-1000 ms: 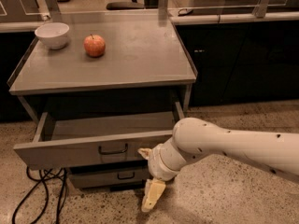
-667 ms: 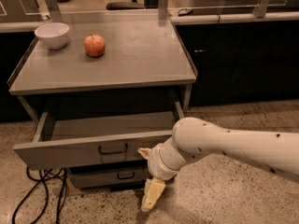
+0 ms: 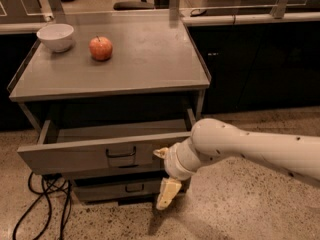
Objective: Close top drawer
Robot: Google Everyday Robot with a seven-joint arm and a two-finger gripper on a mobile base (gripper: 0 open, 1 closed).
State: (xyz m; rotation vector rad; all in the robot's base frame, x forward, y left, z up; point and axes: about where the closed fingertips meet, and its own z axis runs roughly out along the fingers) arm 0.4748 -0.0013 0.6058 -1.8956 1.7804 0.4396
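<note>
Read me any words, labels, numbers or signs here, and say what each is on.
None readable: no writing shows on the top drawer, cabinet top, bowl, apple or arm.
The gripper hangs in front of the lower drawer, below the open top drawer's right end.

Top drawer [image 3: 75, 156]: wide, shallow, grey metal; black loop handle [image 3: 121, 154] at ctr; pulled out, open.
Gripper [image 3: 166, 184]: by drawer front's rt end, low.
</note>
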